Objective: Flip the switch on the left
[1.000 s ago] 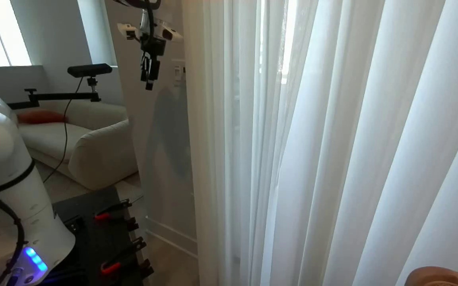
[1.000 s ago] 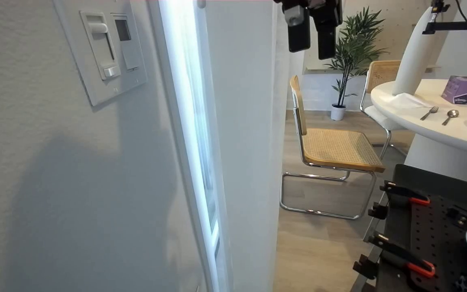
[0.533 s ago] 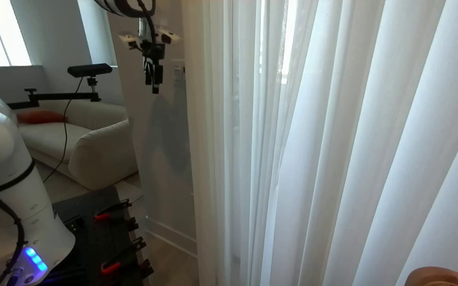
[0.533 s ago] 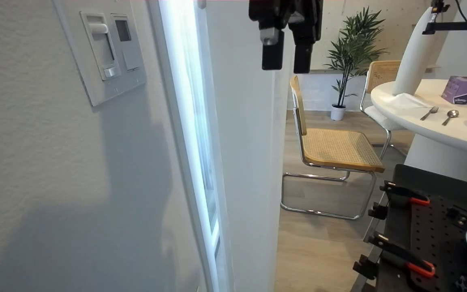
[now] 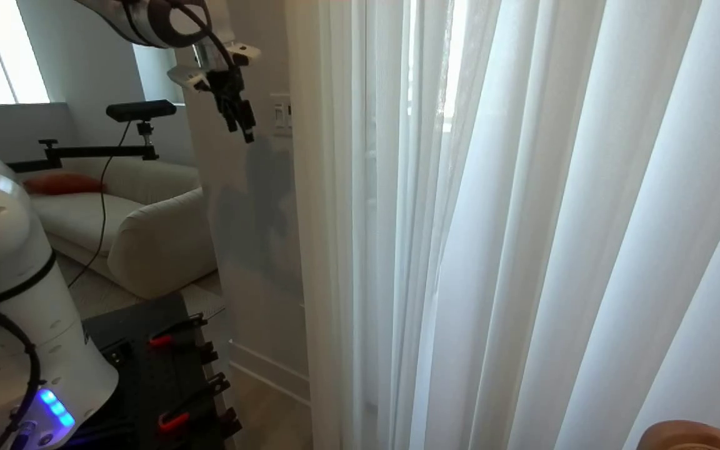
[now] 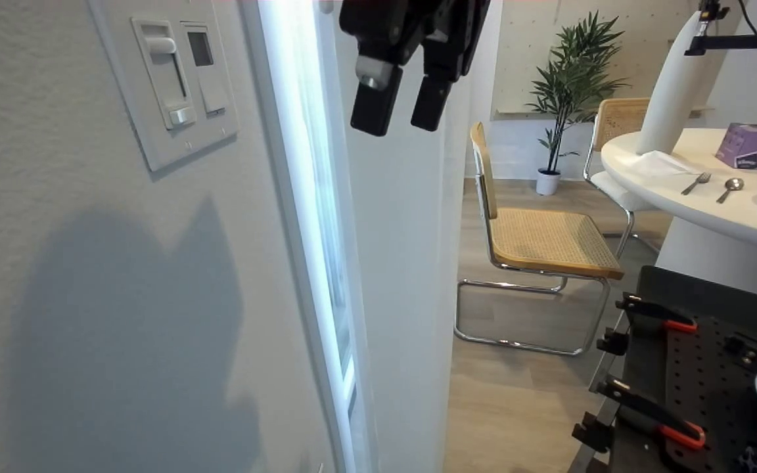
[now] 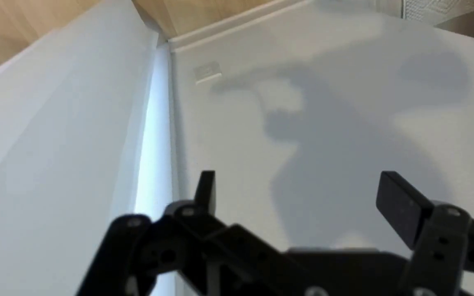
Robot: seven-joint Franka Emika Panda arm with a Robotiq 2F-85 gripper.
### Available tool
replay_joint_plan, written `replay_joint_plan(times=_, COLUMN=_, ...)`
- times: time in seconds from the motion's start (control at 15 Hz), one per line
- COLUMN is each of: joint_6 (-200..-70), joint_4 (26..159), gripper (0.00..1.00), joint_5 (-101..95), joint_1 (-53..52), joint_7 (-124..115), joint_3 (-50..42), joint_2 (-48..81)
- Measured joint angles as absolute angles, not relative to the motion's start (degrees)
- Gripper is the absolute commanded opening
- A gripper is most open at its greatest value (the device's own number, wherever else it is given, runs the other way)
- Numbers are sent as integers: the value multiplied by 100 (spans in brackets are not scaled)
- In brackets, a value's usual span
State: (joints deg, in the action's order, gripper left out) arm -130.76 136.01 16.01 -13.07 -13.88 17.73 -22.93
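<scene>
A white two-gang switch plate [image 6: 175,141] is on the wall, also visible in an exterior view [image 5: 282,125]. In the close exterior view, its left control [image 6: 165,72] is a vertical slider with its knob near the top and a small white button at the bottom. Its right control [image 6: 213,89] is a paddle under a dark window. My gripper [image 6: 399,119] is open and empty, tilted, fingers pointing down, right of the plate and apart from it. In the wrist view my gripper [image 7: 296,176] has widely spaced fingers with bare shadowed wall beyond. The switch plate is out of the wrist view.
A white curtain [image 5: 491,219] hangs beside the switch wall. A camera on a black bracket [image 5: 141,111] stands near the arm. The black mounting table [image 6: 713,368] carries red-handled clamps. A chair [image 6: 549,240] and round table [image 6: 707,203] are farther back. A low wall plate [image 7: 207,72] shows in the wrist view.
My gripper has moved closer to the switch plate and a little lower, and it has tilted from near upright. More of the arm has come into view. The switch plate looks the same.
</scene>
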Motion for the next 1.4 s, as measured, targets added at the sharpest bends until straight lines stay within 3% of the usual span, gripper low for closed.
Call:
replay_joint_plan(times=0.4, joint_6=-14566, joint_4=14035, gripper=100, joint_5=1523, joint_1=-1448, joint_7=-1400, joint_3=1960, joint_2=-2483)
replay_joint_plan(times=0.47, joint_6=-14773, joint_4=14087, gripper=78, joint_5=1464, joint_1=-1448, joint_7=-1419, joint_3=1988, joint_2=-2481)
replay_joint_plan(times=0.6, joint_6=-15171, joint_4=14174, gripper=68, joint_5=1290, joint_1=-1444, joint_7=-1537, joint_3=2052, joint_2=-2459)
replay_joint_plan(times=1.13, joint_6=-16036, joint_4=14244, gripper=5, joint_5=392, joint_1=-1070, joint_7=-2331, joint_3=2505, joint_2=-2223)
replay_joint_plan(times=1.2, joint_6=-16131, joint_4=14244, gripper=0, joint_5=299, joint_1=-1006, joint_7=-2419, joint_3=2560, joint_2=-2192)
replay_joint_plan(times=1.4, joint_6=-16396, joint_4=14240, gripper=0, joint_5=193, joint_1=-859, joint_7=-2515, joint_3=2683, joint_2=-2078)
